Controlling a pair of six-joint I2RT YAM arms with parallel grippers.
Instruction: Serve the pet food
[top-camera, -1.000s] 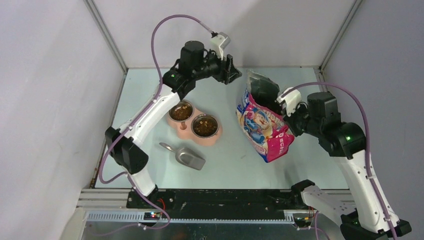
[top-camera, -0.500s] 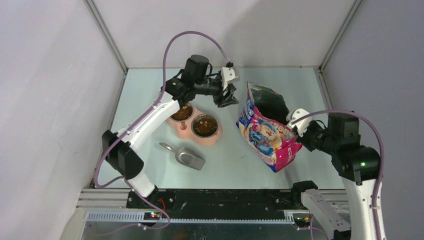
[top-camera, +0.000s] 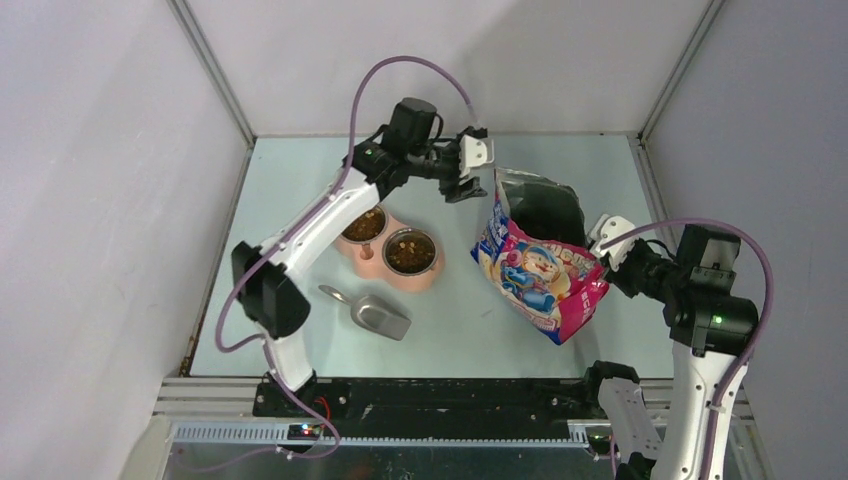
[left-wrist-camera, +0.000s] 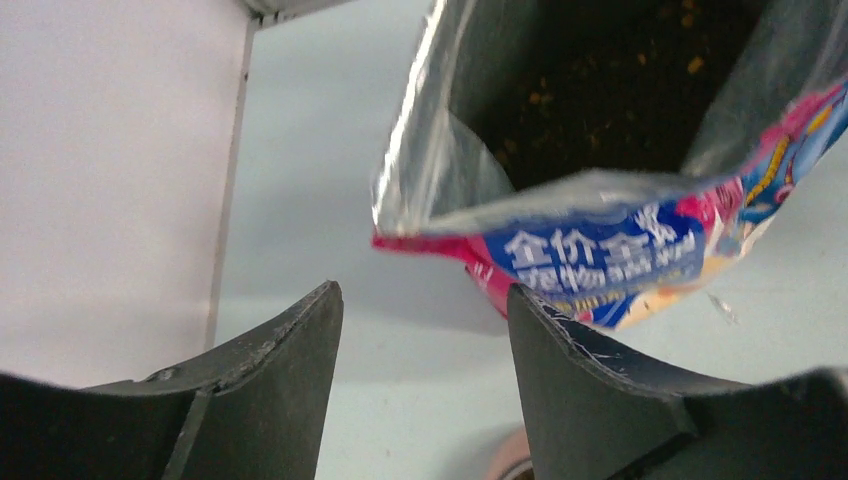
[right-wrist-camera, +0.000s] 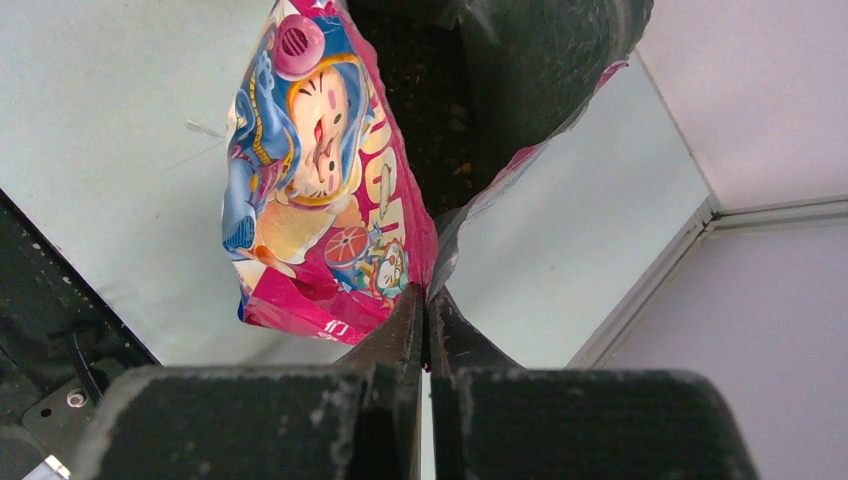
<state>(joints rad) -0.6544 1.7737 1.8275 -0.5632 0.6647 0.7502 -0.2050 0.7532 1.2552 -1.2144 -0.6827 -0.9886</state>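
Scoop: your grey metal scoop (top-camera: 372, 314) lies on the pale table (top-camera: 470, 330) nearest the arm bases, with its handle pointing left. It is well apart from both grippers.
Feeder: just beyond the scoop you have a pink plastic double feeder (top-camera: 395, 280) holding two round steel bowls (top-camera: 432, 262).
Kibble: the small dark-brown kibble pellets (top-camera: 410, 252) sit in both bowls. Your wrist views show more of them deep inside the open bag (left-wrist-camera: 620, 90) (right-wrist-camera: 430, 100).
Bag: the blue-and-pink printed foil bag (top-camera: 540, 275) (left-wrist-camera: 600, 255) (right-wrist-camera: 320, 200) stands tilted to the right of the feeder. Its dark mouth gapes toward the far wall.
Right arm: your right gripper (top-camera: 603, 266) (right-wrist-camera: 425, 300) has its jaws pressed together, pinching the bag's right-hand edge.
Left arm: farthest out, your left gripper (top-camera: 465, 187) (left-wrist-camera: 420, 295) hovers just beside the left rim of the bag's mouth. Its jaws are spread and hold nothing.
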